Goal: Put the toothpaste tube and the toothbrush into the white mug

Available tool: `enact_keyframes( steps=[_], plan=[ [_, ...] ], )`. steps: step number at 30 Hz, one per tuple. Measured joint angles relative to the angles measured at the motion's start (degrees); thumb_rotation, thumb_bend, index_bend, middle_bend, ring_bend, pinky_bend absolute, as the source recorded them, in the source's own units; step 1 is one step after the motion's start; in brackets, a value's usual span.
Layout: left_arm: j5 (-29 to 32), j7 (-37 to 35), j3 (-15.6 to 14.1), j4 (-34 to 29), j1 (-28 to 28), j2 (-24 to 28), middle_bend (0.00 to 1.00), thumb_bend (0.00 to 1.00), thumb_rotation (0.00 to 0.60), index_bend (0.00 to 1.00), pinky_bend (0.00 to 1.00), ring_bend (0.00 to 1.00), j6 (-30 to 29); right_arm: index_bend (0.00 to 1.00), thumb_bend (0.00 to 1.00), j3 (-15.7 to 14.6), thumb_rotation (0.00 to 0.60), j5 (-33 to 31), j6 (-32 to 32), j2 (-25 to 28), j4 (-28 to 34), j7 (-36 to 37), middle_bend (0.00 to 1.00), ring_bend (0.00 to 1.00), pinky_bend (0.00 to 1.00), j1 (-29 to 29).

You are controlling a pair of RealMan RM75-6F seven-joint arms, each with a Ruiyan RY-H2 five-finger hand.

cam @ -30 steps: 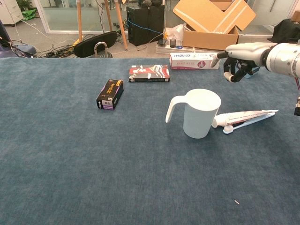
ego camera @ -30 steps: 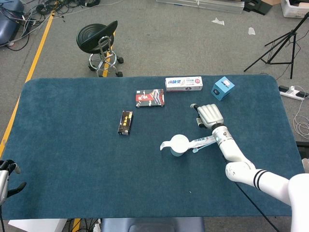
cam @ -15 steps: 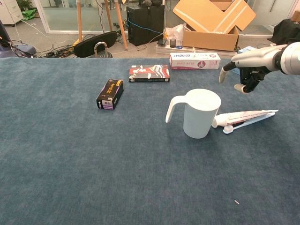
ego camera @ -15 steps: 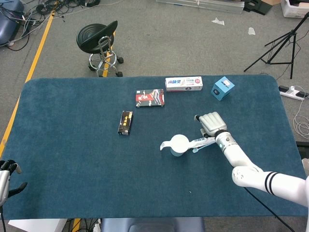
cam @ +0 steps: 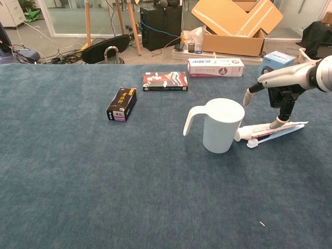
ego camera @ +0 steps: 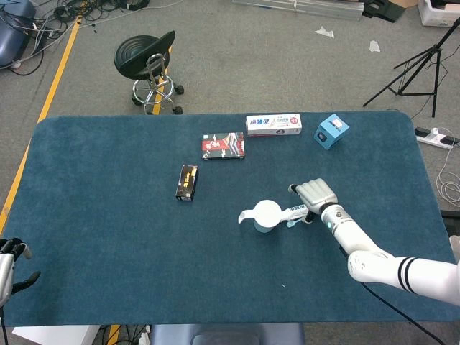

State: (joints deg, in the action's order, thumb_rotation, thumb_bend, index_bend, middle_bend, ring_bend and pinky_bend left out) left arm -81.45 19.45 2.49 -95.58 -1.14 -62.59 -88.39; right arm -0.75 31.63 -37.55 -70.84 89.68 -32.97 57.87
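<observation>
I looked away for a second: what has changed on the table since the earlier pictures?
The right hand came down from near the far boxes; its fingertips now reach the toothpaste tube. Nothing is lifted. Tube, toothbrush, white mug and left hand stayed put.

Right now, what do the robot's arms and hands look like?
The right arm is glossy white with black bands and a small teal light near the wrist. The right hand is light grey with ridged fingers and dark undersides. Only the dark left hand shows, at the table's edge.
</observation>
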Motion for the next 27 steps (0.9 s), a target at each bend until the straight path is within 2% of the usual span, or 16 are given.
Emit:
enact_keyframes(
  steps=[3,10,27],
  plan=[
    [0.09,0.02,0.02,0.04,-0.02,-0.07,0.38,0.0,0.6,0.52,0.42,0.31,0.09,0.22,0.08,-0.02,0.6,1.23,-0.5,-0.34,0.11,1.28,1.0,0.94,1.0,-0.43],
    [0.22,-0.02,-0.04,0.08,0.07,-0.12,0.38,0.0,0.6,0.52,0.42,0.31,0.11,0.32,0.09,0.33,0.6,5.94,-0.93,-1.63,-0.82,6.02,1.0,0.98,1.0,-2.27],
    [0.49,-0.87,-0.13,0.7,0.65,-0.31,0.38,0.0,0.6,0.52,0.42,0.31,-0.31,0.35,0.14,-0.81,0.6,5.9,-0.42,-5.2,-5.31,7.89,1.0,0.98,1.0,-2.0]
  ],
)
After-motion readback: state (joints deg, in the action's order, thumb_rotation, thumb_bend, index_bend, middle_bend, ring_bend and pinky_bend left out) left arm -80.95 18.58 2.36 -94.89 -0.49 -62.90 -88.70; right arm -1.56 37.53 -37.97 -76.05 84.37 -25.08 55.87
